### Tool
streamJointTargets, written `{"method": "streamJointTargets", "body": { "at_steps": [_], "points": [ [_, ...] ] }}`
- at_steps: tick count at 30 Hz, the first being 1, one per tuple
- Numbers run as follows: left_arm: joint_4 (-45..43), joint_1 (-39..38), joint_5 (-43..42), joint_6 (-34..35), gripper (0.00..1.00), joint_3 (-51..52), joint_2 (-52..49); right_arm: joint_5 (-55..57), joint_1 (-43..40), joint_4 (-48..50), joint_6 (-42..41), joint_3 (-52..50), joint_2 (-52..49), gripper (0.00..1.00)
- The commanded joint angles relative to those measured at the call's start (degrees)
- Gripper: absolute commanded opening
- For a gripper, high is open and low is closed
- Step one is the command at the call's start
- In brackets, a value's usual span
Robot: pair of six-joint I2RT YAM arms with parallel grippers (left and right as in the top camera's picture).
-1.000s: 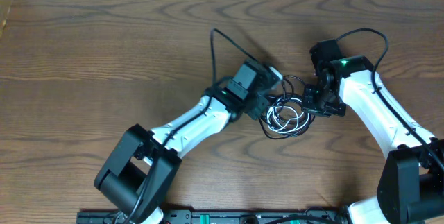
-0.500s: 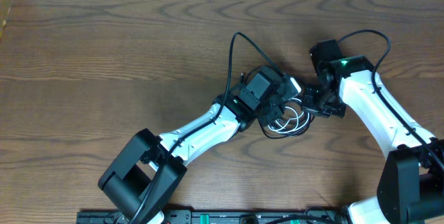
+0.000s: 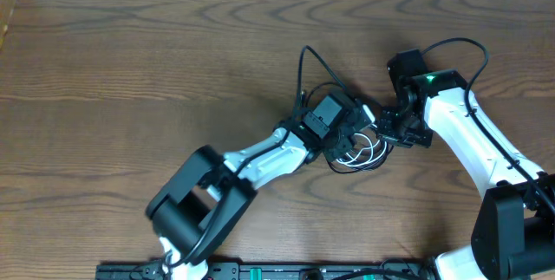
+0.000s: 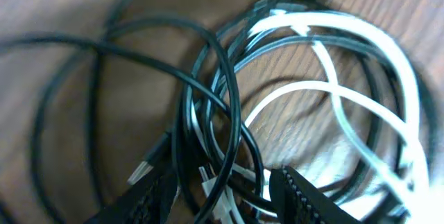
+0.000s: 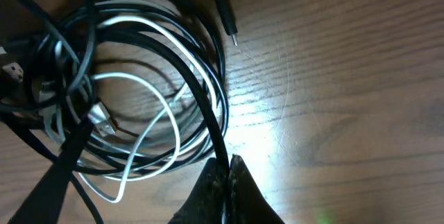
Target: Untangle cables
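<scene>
Right gripper (image 5: 227, 172) pinches thin black cord (image 5: 208, 116), anchoring tangled black-and-white cables (image 3: 360, 152); left gripper (image 4: 229, 193), jaws parted, straddles loops, likely to pick one.

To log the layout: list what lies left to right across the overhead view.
left arm → cables → right arm

You'll find nothing to read here: no text, label, brand, number or sign shows on the cables (image 3: 368, 153), or on the table (image 3: 130, 72), in any of your three views.
</scene>
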State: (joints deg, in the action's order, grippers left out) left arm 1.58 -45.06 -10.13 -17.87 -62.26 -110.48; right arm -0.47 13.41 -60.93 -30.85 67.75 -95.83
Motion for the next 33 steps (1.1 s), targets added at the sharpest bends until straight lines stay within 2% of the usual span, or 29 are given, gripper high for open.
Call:
{"method": "streamJointTargets", "body": {
  "at_steps": [1, 2, 3, 8, 13, 16, 19, 23, 28, 31, 33],
  "points": [
    [-0.9, 0.1, 3.2, -0.5, 0.35, 0.1, -1.3, 0.0, -0.3, -0.4, -0.8, 0.0, 0.1, 0.01],
    [-0.8, 0.2, 4.5, -0.5, 0.13, 0.1, -1.3, 0.1, -0.3, -0.4, -0.8, 0.0, 0.1, 0.01],
    [-0.5, 0.3, 5.8, -0.5, 0.08, 0.1, -1.3, 0.1, -0.3, -0.4, -0.8, 0.0, 0.1, 0.01],
    [4.3, 1.9, 8.9, 0.2, 0.07, 0.1, 0.5, 4.0, -1.0, -0.8, -0.9, 0.0, 0.1, 0.01],
    [9.7, 5.9, 8.9, 10.1, 0.07, 0.1, 8.6, 13.3, -3.7, -0.6, -3.0, 0.0, 0.1, 0.01],
    [13.5, 8.8, 7.4, 15.3, 0.07, 0.1, 16.2, 15.0, -7.7, 0.5, -3.1, 0.0, 0.1, 0.01],
    [15.6, 10.9, 3.7, 17.6, 0.07, 0.1, 21.9, 15.1, -11.7, 2.9, -3.0, 0.0, 0.1, 0.01],
    [17.8, 15.3, 3.7, 21.7, 0.07, 0.1, 27.8, 14.9, -18.3, 6.3, -3.0, 0.0, 0.1, 0.01],
    [18.3, 22.1, 3.7, 25.6, 0.07, 0.1, 29.0, 11.7, -23.8, 8.1, -2.0, 0.0, 0.1, 0.01],
    [17.6, 26.6, 3.7, 28.5, 0.07, 0.1, 29.0, 5.0, -24.6, 8.4, 4.3, 0.0, 0.1, 0.01],
    [16.6, 29.6, 4.3, 29.4, 0.07, 0.1, 29.0, 4.7, -24.6, 7.6, 5.2, 0.0, 0.1, 0.01]
  ]
}}
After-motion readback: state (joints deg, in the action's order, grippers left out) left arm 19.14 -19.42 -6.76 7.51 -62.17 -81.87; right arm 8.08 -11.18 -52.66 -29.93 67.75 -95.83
